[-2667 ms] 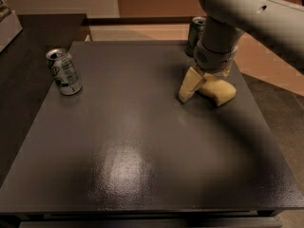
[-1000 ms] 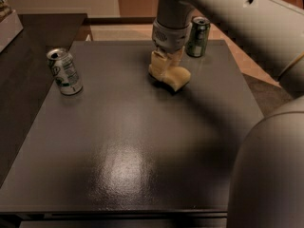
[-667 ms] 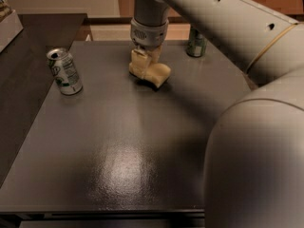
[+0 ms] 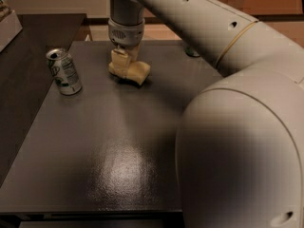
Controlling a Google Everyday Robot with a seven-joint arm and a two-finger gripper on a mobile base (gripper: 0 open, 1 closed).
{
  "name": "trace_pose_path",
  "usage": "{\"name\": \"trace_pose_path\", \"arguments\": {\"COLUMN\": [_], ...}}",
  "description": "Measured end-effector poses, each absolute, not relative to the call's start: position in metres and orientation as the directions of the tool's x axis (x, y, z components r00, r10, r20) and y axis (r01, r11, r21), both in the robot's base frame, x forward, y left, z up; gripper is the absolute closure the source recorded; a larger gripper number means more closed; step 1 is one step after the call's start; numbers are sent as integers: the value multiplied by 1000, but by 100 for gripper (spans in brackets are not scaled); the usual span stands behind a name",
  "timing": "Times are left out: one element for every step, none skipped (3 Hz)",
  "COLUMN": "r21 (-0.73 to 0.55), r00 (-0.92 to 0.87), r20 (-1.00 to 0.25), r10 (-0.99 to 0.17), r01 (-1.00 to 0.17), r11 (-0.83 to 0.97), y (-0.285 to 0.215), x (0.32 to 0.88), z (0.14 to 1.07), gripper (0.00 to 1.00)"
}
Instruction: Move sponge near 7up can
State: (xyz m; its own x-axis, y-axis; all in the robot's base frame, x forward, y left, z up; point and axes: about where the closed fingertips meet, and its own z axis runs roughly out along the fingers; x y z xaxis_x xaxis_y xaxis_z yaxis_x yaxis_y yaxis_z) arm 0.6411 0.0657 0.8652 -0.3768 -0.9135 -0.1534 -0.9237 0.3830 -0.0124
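In the upper middle of the frame, gripper (image 4: 124, 61) pointing straight down from a thick white arm (image 4: 204, 30). Clamped on the sponge (image 4: 136, 73), with the two fingers pressed together on its upper left part. Sponge pale yellow, bent under the grip, with the free end hanging out toward the lower right. A dark shadow directly below it. Not possible to tell whether the lower edge touches the table (image 4: 118, 156) or sits just above it.

To the left, in the upper left part of the frame, 7up can (image 4: 64, 72) standing upright on the same dark grey table, close to its left edge. Silver-white with green markings, with an opened silver top. Apart from the sponge, not touching, with a strip of bare table between the two. Sponge placed to the right of the can and slightly higher in the frame.

At the right and lower right, filling much of the frame, the large rounded body of the arm. At the far upper left, corner of a white box (image 4: 8, 26) on a darker side surface (image 4: 33, 42).
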Motion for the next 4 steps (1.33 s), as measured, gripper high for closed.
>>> {"name": "trace_pose_path", "arguments": {"r21": [-12,-12,-12,-56], "r00": [-344,-310,-310,-281], "r20": [-157,-161,-161,-142], "r10": [-926,-937,-937,-949], "r01": [-936,-949,-949,-955], "r11": [351,316,316,291], "y": [78,92,92,105], "x": [643,645,645,647], "z": [864,863,863,859], "gripper": [100,100,100,100]}}
